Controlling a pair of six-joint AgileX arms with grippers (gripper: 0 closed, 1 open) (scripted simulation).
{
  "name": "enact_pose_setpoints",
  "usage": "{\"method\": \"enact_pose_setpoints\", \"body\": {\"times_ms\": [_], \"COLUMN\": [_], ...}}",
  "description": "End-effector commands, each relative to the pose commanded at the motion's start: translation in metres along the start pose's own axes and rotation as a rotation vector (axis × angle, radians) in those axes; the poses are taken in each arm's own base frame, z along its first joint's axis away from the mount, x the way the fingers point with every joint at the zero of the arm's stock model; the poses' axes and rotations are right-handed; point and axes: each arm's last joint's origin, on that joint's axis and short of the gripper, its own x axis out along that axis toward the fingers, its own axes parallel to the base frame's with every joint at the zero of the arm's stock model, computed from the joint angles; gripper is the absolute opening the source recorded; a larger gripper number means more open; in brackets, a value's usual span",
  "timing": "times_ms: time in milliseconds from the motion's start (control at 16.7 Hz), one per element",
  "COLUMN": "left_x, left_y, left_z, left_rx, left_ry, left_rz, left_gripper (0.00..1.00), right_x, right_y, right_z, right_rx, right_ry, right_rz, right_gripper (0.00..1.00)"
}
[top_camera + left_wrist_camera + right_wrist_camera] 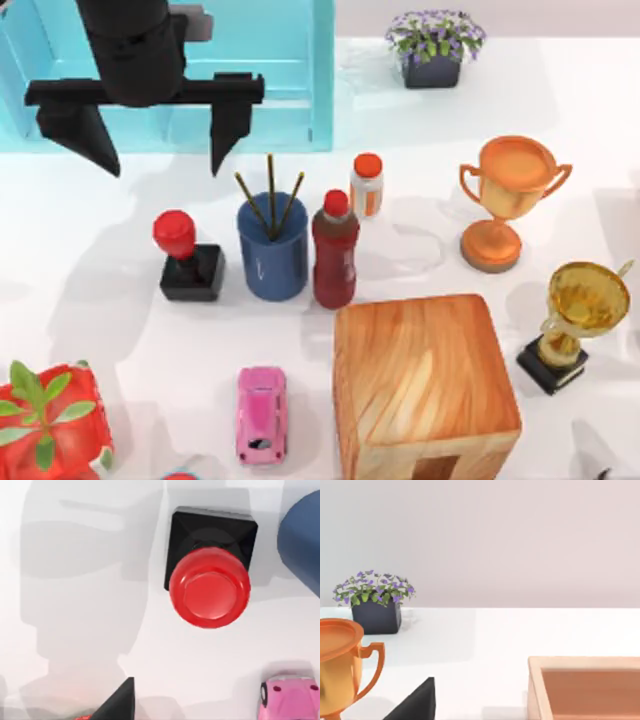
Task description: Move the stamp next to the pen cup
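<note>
Standing upright — stamp (189, 258) knob up, just beside pen cup (272, 247); left tool (163, 147) open above.

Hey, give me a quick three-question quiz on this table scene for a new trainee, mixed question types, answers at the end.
1. True or false: the stamp stands on the table, free of the left hand.
2. Multiple choice: what stands directly at the top view's right of the pen cup? A) the pink toy car B) the dark red bottle C) the orange trophy
3. Fill in: the left hand's fingers are spread ____.

Key: 1 true; 2 B; 3 open
</note>
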Motion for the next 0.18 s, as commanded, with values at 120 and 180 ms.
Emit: {"method": "enact_pose_setpoints", "body": {"times_ms": [120,180], "left_x": [0.0000,0.0000], "left_y": [0.0000,0.0000], "left_z": [0.0000,0.0000], "left_rx": [0.000,0.000], "left_ry": [0.000,0.000], "left_rz": [0.000,0.000], "left_gripper": [1.00,1.00], "right_x": [0.0000,0.0000], "right_y": [0.0000,0.0000], "right_z": [0.0000,0.0000], "right_rx": [0.000,0.000], "right_ry": [0.000,0.000], "right_rz": [0.000,0.000], "right_gripper": [1.00,1.00]}}
